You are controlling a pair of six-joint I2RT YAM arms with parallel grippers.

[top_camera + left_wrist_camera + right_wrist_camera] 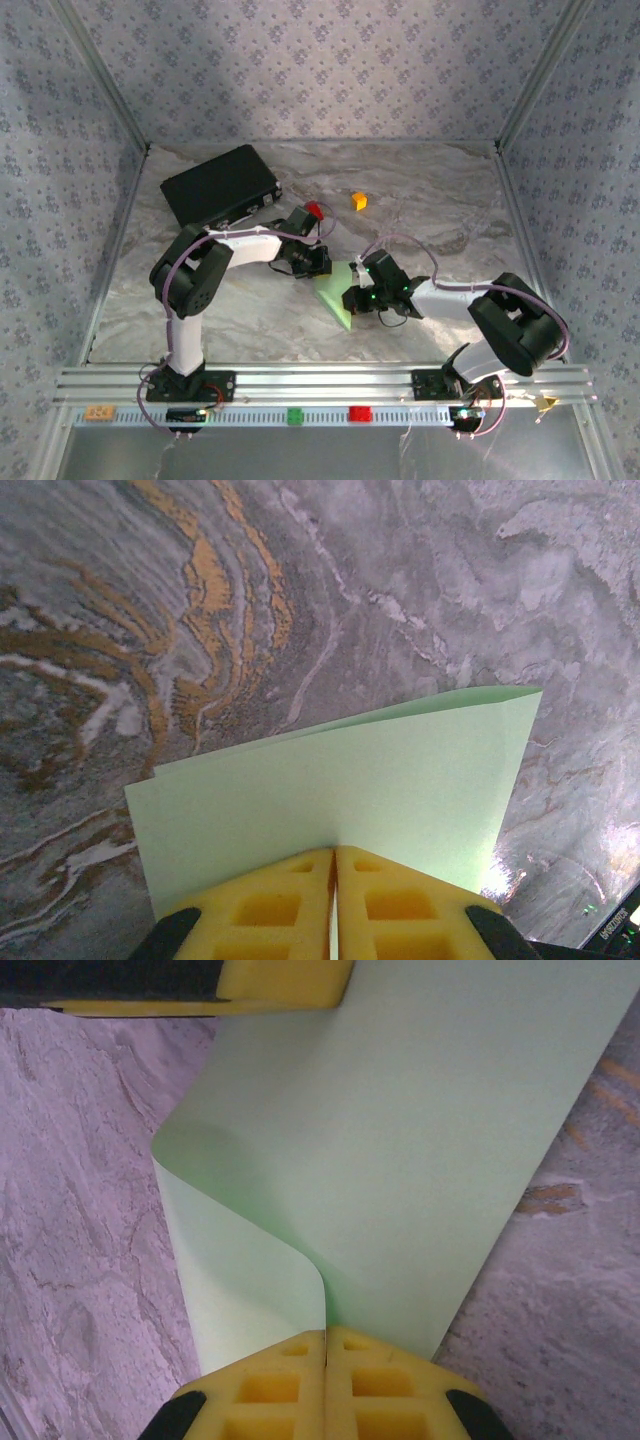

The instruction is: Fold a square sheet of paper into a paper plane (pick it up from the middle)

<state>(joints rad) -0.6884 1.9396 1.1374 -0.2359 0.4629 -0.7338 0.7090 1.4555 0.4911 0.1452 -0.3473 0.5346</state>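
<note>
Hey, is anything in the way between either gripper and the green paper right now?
Nothing visible. The left gripper and the right gripper are each shut directly on the folded green paper.

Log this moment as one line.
left claw: shut on paper | right claw: shut on paper | paper: partly folded, one layer curling at right claw

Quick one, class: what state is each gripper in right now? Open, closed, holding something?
Left gripper: closed, pinching the green paper.
Right gripper: closed, pinching the same green paper.
</note>
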